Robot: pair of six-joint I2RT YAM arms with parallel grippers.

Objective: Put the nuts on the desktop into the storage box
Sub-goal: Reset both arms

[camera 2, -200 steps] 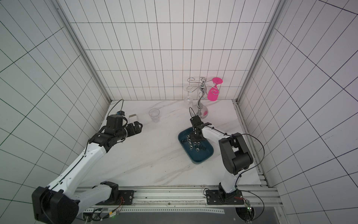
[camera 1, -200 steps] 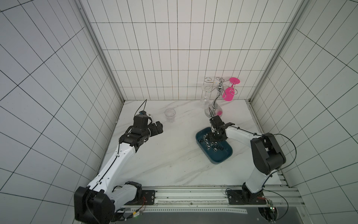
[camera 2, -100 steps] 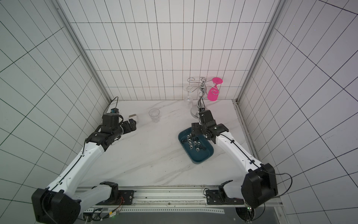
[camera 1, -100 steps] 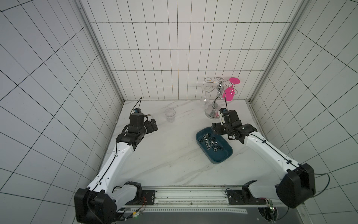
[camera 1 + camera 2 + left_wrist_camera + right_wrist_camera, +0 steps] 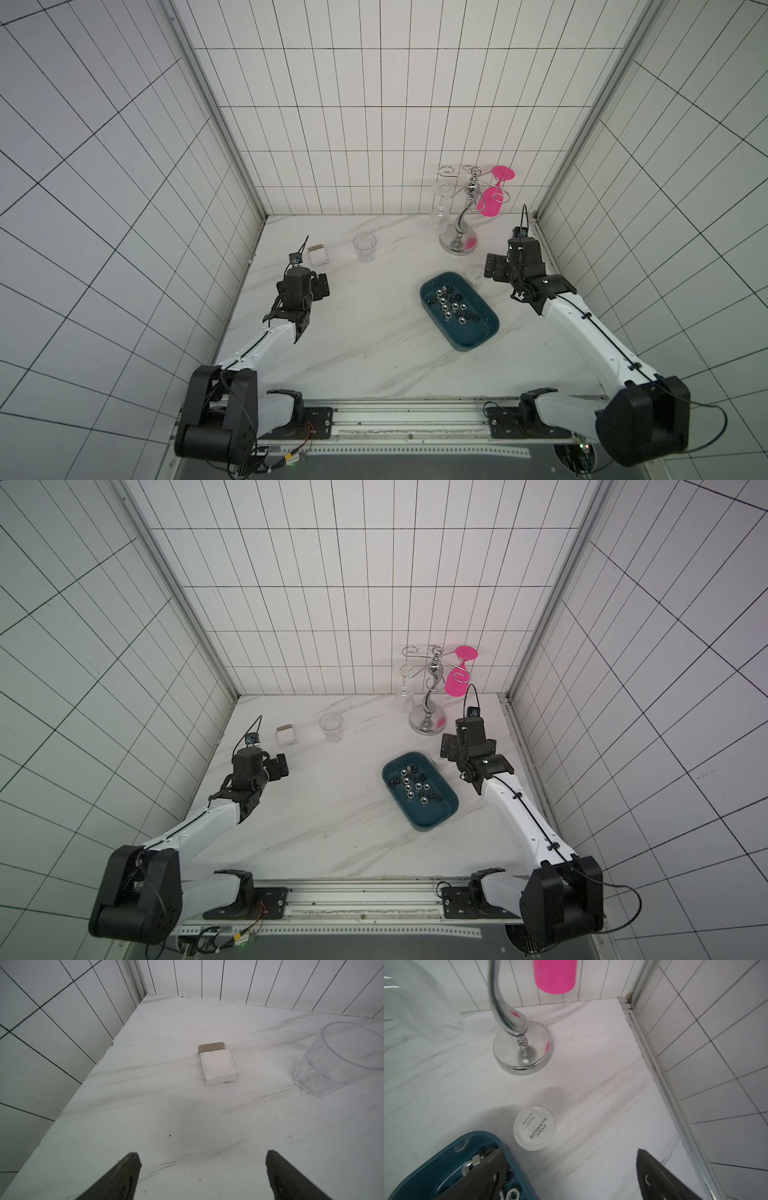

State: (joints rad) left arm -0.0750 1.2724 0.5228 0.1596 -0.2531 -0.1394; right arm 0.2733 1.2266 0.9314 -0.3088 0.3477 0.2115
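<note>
Both hands empty, nuts all boxed as far as I can see

My left gripper (image 5: 201,1152) hangs spread wide near the desktop's (image 5: 374,332) left edge and my right gripper (image 5: 570,1150) gapes over the small round jar (image 5: 534,1127) by the right edge, neither holding anything; the nuts (image 5: 451,305) lie in the storage box (image 5: 473,337) towards the right edge, and I spot none loose. Risk, I reckon: one right finger sits above the box's far corner, so a low sweep could clip the rim and spill nuts, or knock the jar or the chrome stand (image 5: 522,1049). The jar lid carries dark print, too blurred to read; the white carton (image 5: 218,1067) looks blank
</note>
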